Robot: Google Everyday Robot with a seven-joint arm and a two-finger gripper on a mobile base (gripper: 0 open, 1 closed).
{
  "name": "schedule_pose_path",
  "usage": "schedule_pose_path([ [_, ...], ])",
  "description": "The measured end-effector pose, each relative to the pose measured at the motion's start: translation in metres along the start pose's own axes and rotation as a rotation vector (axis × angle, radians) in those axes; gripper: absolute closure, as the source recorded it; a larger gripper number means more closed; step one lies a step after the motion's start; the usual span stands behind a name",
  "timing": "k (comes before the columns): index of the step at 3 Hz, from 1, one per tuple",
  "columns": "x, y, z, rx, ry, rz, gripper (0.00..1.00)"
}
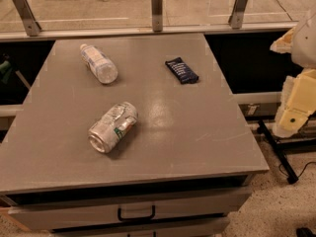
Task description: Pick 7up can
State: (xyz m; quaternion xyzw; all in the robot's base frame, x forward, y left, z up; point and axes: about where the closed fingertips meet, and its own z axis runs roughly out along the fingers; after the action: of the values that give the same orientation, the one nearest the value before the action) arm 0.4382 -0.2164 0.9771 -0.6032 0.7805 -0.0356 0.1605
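Observation:
The 7up can (112,127) lies on its side on the grey table (197,132), left of the middle and towards the front. It is silvery and dented, with green lettering, and its open end faces the front left. My gripper (292,116) is a cream-coloured shape at the right edge of the view, off the table's right side and far from the can, with nothing visibly in it.
A clear plastic bottle (98,63) with a white cap lies at the back left. A flat dark blue packet (181,70) lies at the back right. A drawer with a black handle (136,214) sits under the front edge. A glass railing (157,9) runs behind the table.

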Motion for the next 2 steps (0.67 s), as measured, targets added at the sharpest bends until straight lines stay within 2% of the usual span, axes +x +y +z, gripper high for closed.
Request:
schedule_pose_path([
  [1, 0.0, 0.0, 0.0, 0.0, 0.0, 0.0, 0.0],
  [2, -0.034, -0.008, 0.02, -0.003, -0.056, -0.073, 0.0],
])
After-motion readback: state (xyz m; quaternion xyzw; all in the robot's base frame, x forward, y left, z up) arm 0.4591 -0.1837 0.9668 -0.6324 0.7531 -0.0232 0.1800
